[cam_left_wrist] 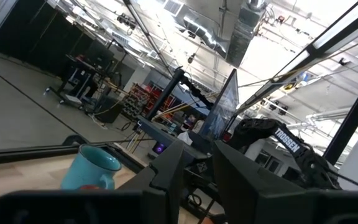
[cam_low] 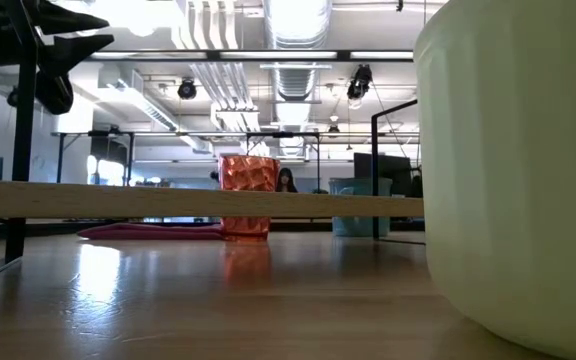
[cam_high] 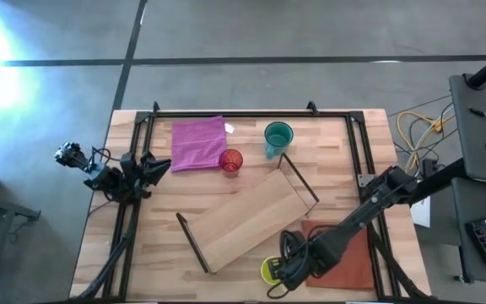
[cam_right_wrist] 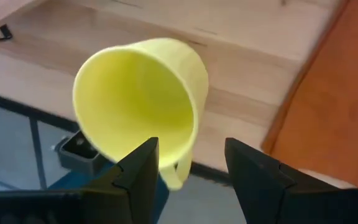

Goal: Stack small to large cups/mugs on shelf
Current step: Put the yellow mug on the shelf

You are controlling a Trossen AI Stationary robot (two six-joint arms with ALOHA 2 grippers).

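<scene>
The yellow-green mug (cam_high: 267,270) stands upright on the table by the near edge and fills the right of the low view (cam_low: 518,170). My right gripper (cam_right_wrist: 192,171) is open just over it, one finger on each side of the mug's handle (cam_right_wrist: 176,175). The shelf plank (cam_high: 247,219) lies slantwise mid-table on its wire end frames. The orange-red cup (cam_high: 231,160) and the teal mug (cam_high: 278,138) stand upright beyond it. My left gripper (cam_high: 152,166) waits at the table's left edge, its fingers a little apart and empty. My right gripper comes at the mug from above, slanting down, with the handle in the gap between its fingers. One fingertip (cam_right_wrist: 143,163) lies right beside the rim at the handle. I cannot tell whether it touches.
A pink cloth (cam_high: 198,142) lies at the far left, next to the orange-red cup. A brown mat (cam_high: 348,253) lies under my right arm at the near right. A dark metal frame (cam_high: 226,112) runs round the table's edges.
</scene>
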